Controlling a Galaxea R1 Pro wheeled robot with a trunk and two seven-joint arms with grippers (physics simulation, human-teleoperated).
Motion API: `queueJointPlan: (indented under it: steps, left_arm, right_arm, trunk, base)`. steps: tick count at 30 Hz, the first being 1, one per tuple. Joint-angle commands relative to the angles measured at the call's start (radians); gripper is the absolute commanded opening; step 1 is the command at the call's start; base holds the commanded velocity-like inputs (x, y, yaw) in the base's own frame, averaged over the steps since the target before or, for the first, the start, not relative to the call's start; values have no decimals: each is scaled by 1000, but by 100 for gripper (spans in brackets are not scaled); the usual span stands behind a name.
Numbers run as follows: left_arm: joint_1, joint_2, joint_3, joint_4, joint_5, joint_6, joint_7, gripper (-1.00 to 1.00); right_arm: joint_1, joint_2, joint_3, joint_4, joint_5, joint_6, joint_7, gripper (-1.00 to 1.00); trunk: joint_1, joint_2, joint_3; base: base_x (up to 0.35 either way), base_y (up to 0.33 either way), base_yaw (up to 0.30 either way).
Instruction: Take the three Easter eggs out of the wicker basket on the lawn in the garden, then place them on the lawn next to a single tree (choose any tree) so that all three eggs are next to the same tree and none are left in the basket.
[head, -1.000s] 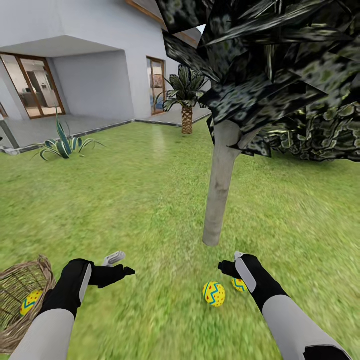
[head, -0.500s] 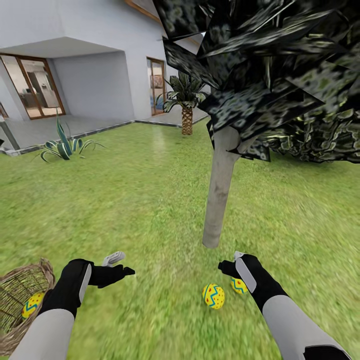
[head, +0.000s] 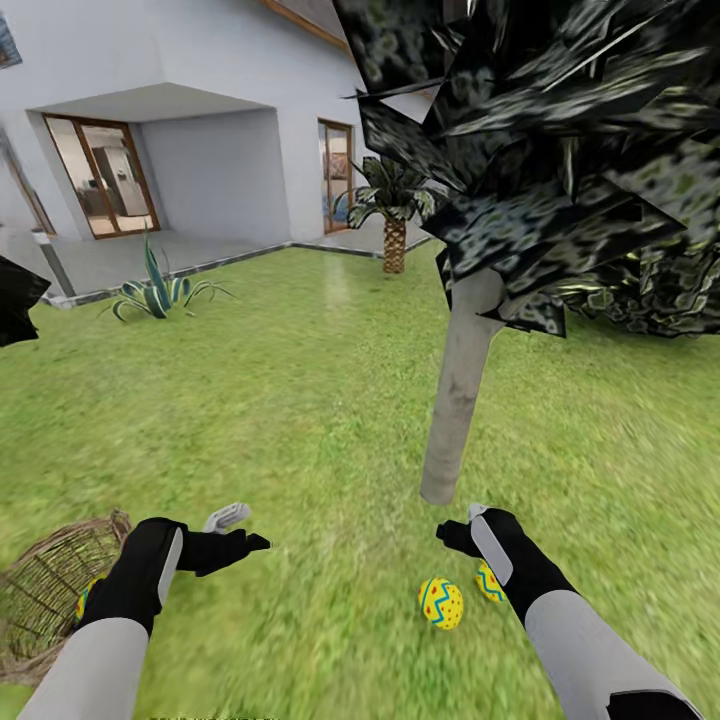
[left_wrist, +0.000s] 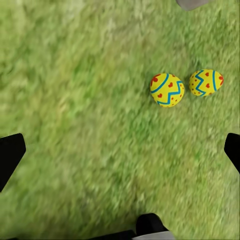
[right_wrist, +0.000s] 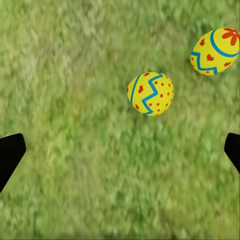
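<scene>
Left claw (head: 235, 532) black, hovers over the bright green mottled lawn (head: 300, 420), fingers spread wide, nothing held; in the left wrist view its dark fingertips (left_wrist: 10, 155) sit at opposite edges with grass between. Right claw (head: 462, 528) also black, over the grass, empty; right wrist view shows its fingertips (right_wrist: 10, 152) far apart, so wide too. Round tan-brown woven wicker basket (head: 50, 590) lies tipped on the lawn beside the left forearm, one yellow Easter egg with blue zigzags (head: 88, 597) inside it, mostly hidden by the arm. Two more yellow eggs with blue zigzags and red dots lie on the grass by the right arm: one (head: 441, 603) in the open, the other (head: 489, 581) just beside it, partly behind the right forearm. Same pair in the left wrist view (left_wrist: 167, 90) (left_wrist: 206, 82), close but apart, and in the right wrist view (right_wrist: 150, 93) (right_wrist: 216, 51), the second showing a red flower. Past the claws, pale grey smooth slender tree trunk (head: 460, 390) rises from the lawn near the two eggs, with a dense dark green-grey mottled crown (head: 560, 150) above. Farther: spiky striped green plant (head: 158, 290) at the lawn edge, small palm with scaly brown trunk (head: 394, 225), white house with wood-framed glass doors (head: 100, 175).
</scene>
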Motion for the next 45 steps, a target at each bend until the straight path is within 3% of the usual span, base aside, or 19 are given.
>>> queueJointPlan:
  steps: [1, 11, 35, 45]
  left_arm:
    - [-1, 0, 3, -1, -11, 3, -10, 100]
    - [-1, -1, 3, -1, -11, 3, -9, 100]
    - [-1, -1, 3, -1, -10, 3, -10, 100]
    - [-1, -1, 3, -1, -10, 3, -10, 100]
  right_arm:
    - [-1, -1, 4, -1, -11, 2, -9, 100]
    - [0, -1, 4, -1, -10, 2, -9, 100]
    - [0, 0, 4, -1, -11, 0, -9, 100]
    - [0, 1, 4, -1, -12, -1, -9, 100]
  trunk:
    - [-4, 7, 3]
    - [-42, 77, 41]
    - [-134, 245, 117]
    - [-173, 315, 153]
  base:
    - [0, 0, 261]
    - [0, 0, 250]
    - [0, 0, 15]
    - [0, 0, 221]
